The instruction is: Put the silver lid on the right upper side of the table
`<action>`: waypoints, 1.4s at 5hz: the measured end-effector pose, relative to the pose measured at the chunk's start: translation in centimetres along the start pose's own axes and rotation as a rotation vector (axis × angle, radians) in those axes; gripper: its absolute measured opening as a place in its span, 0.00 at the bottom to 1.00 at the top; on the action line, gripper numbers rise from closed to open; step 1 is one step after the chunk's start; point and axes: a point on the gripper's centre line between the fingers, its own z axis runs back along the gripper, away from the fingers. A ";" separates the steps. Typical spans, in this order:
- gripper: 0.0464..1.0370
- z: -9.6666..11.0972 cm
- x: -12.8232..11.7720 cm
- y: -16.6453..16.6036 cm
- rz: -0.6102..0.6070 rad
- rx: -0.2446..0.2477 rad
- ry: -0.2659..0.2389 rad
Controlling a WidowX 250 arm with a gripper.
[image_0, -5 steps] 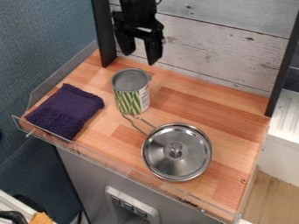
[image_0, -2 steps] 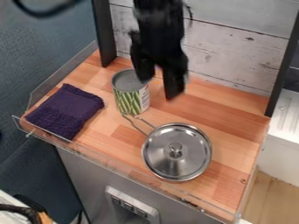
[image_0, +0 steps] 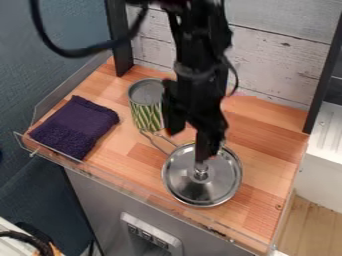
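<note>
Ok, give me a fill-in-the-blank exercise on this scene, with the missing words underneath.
1. Of cloth, can and pot, the one farthest left in view is the ____.
2. The lid rests on the ____, not directly on the table.
3. The can stands ____, not on its side.
4. Between can and lid, the one that the gripper's lower fingertip overlaps in view is the ____.

Missing words: cloth; pot; upright; lid.

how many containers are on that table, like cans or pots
2: the can toward the back, and the pot under the lid, nearer the front right.
</note>
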 end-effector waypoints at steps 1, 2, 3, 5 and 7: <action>0.96 -1.9 -0.5 -0.4 -0.014 0.027 0.082; 0.96 -3.3 -0.7 -0.4 -0.003 0.032 0.122; 0.91 -3.5 -0.3 -0.6 -0.002 0.031 0.109; 0.35 -3.5 0.3 -0.7 -0.016 0.030 0.082; 0.23 -0.3 1.6 0.2 0.001 0.007 -0.008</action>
